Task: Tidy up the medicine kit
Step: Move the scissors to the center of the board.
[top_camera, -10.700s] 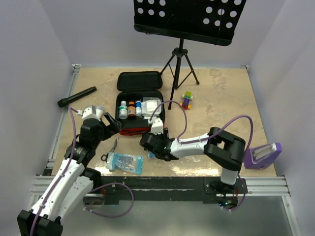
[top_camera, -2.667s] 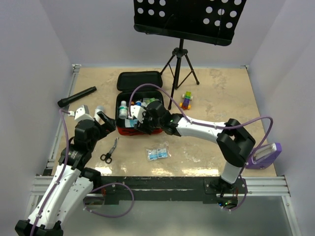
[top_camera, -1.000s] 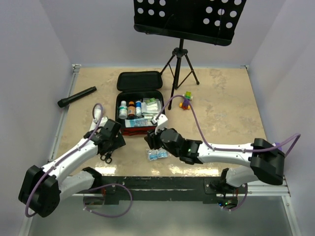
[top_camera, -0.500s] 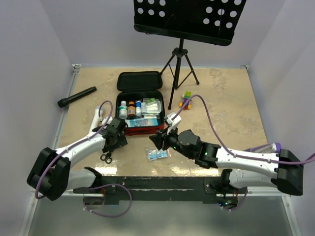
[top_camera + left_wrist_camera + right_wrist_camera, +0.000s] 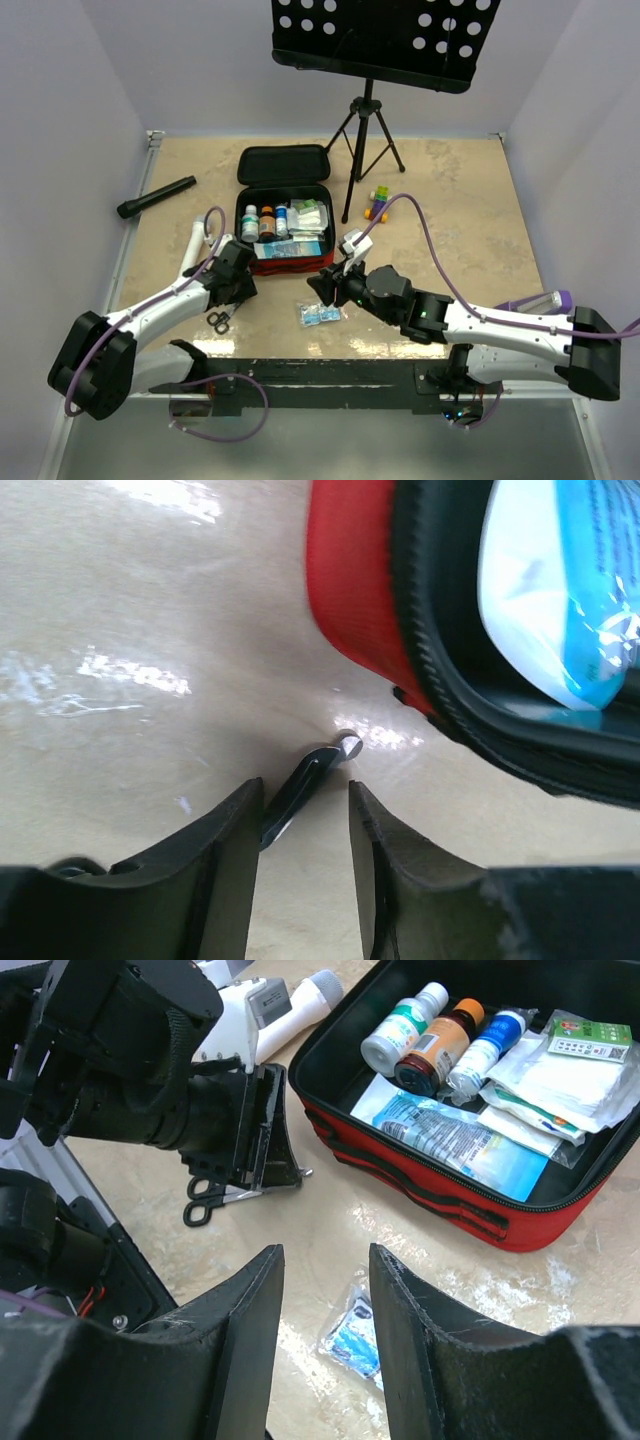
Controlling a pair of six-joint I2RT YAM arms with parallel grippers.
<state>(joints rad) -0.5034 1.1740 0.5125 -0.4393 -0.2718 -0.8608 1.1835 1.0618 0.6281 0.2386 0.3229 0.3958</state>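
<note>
Red case (image 5: 520,1235) lies open; left end effector (image 5: 302,792), slightly parted, straddles the scissors (image 5: 322,764); right end effector (image 5: 325,1260) gapes empty near a packet (image 5: 355,1336).

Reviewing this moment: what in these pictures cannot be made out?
Scissors handles: left wrist view, mostly behind the left gripper fingers.
Bottles: label print too small, top and right wrist views.
Small packet: right wrist view, partly behind the right gripper; print blurred.
Medicine kit contents: left wrist view, cut by the frame edge.
</note>
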